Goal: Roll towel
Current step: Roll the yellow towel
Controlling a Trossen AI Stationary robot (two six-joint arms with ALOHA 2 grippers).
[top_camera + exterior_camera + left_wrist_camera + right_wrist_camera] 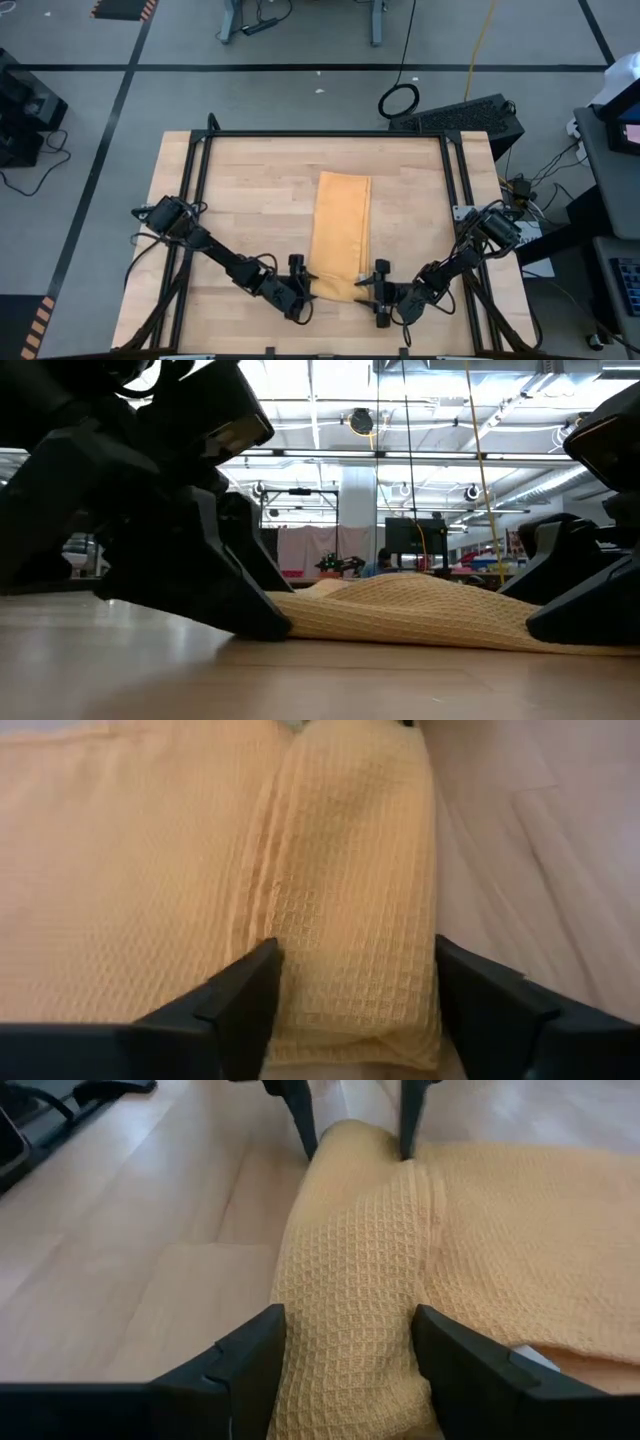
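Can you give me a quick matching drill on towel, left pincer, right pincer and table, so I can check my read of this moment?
Things:
1. towel
2. left pincer
3. right pincer
4. table

States or places:
a. pale wood, bare on both sides of the cloth
b. fingers either side of the rolled fold at the near edge's left end
c. mustard yellow, a long strip with its near end turned up into a first fold
d. fingers either side of the same fold at its right end

Pairs: 1-c, 2-b, 3-d, 4-a
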